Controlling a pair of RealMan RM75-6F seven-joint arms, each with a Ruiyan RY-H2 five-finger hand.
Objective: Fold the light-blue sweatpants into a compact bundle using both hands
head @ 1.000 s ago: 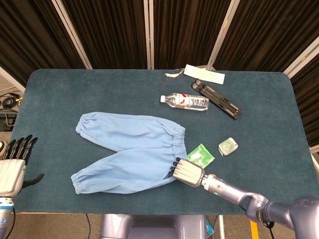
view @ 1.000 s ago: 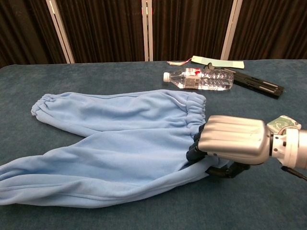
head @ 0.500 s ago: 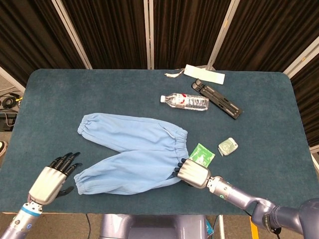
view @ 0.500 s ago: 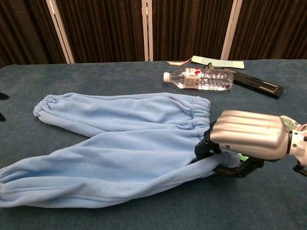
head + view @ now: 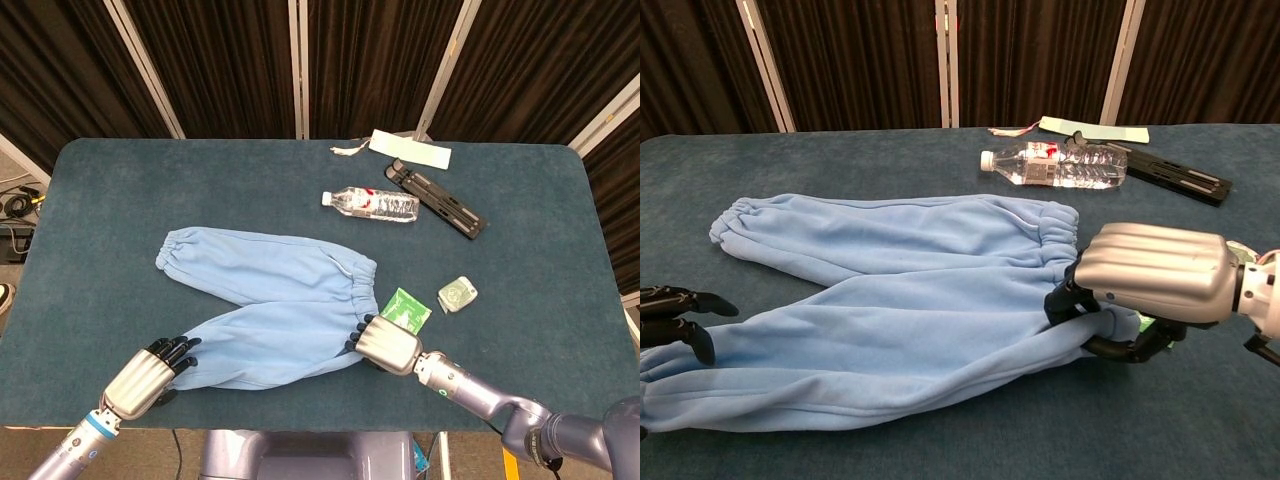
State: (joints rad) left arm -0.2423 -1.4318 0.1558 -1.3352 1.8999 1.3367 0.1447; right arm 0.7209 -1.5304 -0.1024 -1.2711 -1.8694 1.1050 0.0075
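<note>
I'm at the grab stage, first fold not made yet. Left robot hand (image 5: pixel 150 372) sits at the cuff of the sweatpants' (image 5: pixel 270 300) near leg, fingers apart over the fabric; can't tell if it has any cloth pinched. Right robot hand (image 5: pixel 1145 285) is at the waistband's near corner, fingers curled in on the cloth w/ thumb tucked under, so I judge it's holding it. Next I need a firm grip on the cuff, then lift both ends together and carry the near leg onto the far leg. Sweatpants lie flat mid-worktop (image 5: pixel 120 200), legs splayed in a V, waistband just beside the green packet (image 5: pixel 403 309).
</note>
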